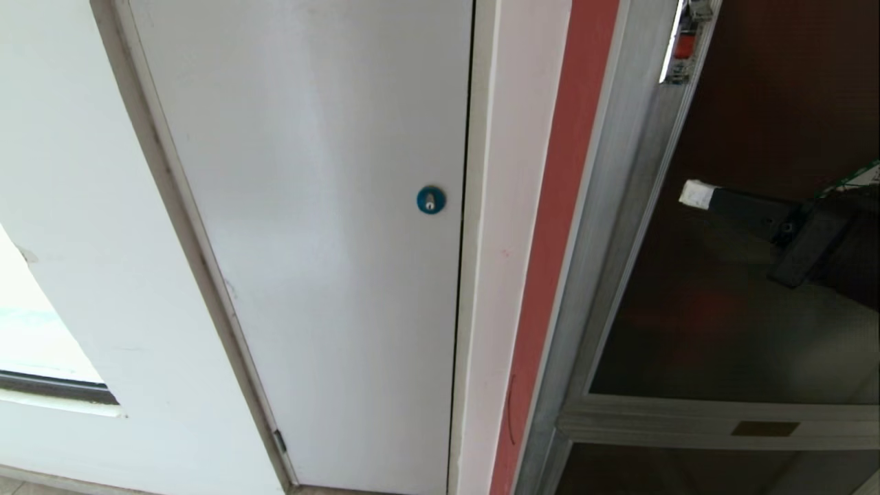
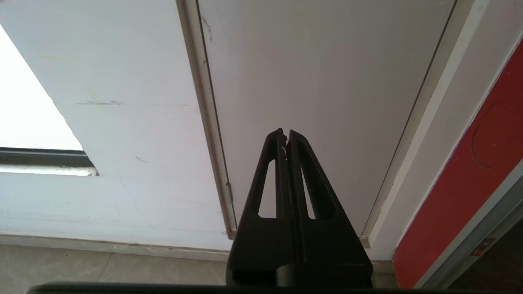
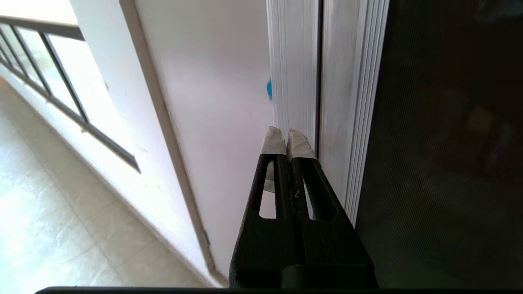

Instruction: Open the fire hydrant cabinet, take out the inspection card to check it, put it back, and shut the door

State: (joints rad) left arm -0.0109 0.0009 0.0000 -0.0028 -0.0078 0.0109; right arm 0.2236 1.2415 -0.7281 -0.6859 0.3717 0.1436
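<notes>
While the door (image 1: 742,289) stays dark, right gripper (image 1: 696,194) jaws pressed together empty, cabinet contents unreadable, left gripper (image 2: 286,136) likewise.

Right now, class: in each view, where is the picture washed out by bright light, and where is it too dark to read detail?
Head view: the window glares white; the dark glass door hides what is behind. Left wrist view: the window is blown out. Right wrist view: the floor is overexposed; the glass is nearly black.
</notes>
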